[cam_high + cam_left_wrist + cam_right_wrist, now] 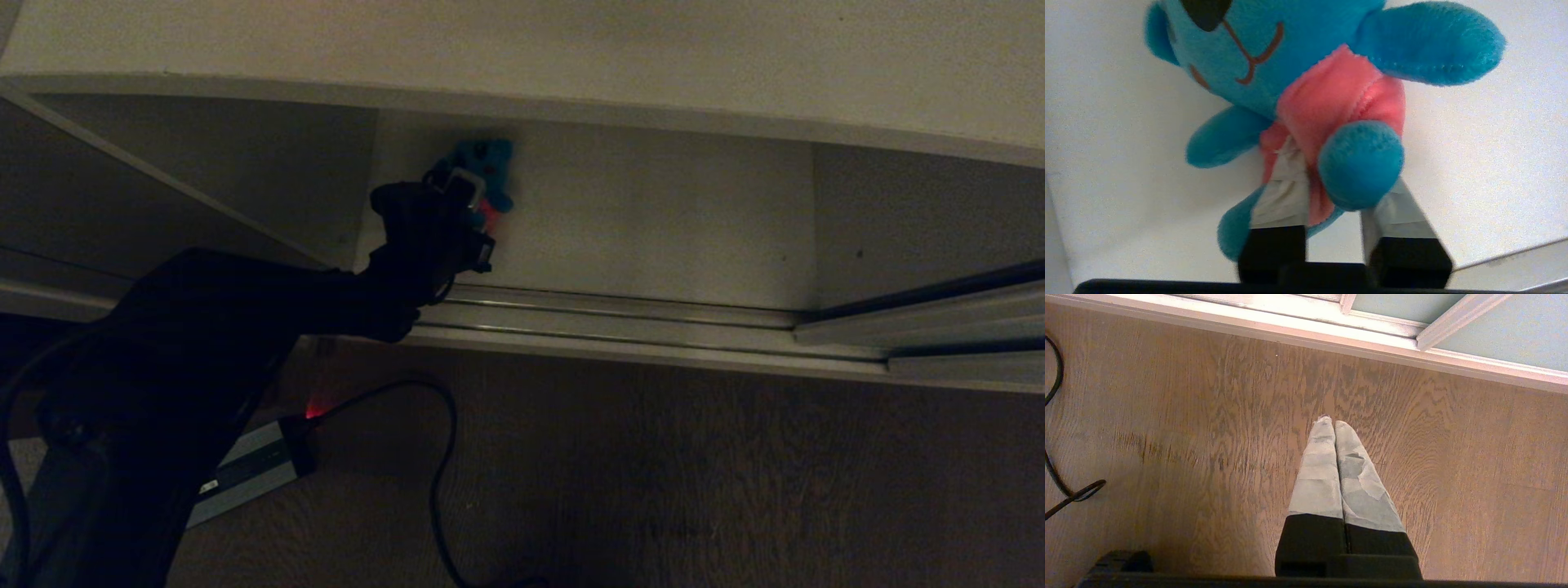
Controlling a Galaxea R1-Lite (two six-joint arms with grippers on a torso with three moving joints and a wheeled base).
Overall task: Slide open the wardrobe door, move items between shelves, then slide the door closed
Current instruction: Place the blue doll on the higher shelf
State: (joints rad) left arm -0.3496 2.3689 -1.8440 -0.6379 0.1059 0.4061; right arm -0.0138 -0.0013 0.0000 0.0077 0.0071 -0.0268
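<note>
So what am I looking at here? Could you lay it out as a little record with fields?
Place: open wardrobe, bottom shelf just above the floor track
Toy: small teal plush toy with a pink belly, lying on the shelf
Left gripper: reaching into the wardrobe, fingers closing around the toy's lower body
Right gripper: shut, empty, pointing down over the wooden floor
Sliding door: pale grey-green panel, off to the right
Floor extras: black cable

Looks like home, bedroom probably. Built-in wardrobe with white shelf (pixel 653 237), metal floor track (pixel 637 322) along front, sliding door (pixel 1506 335) far right, wood-grain floor (pixel 1208 437), teal plush toy (pixel 488 167) inside.
</note>
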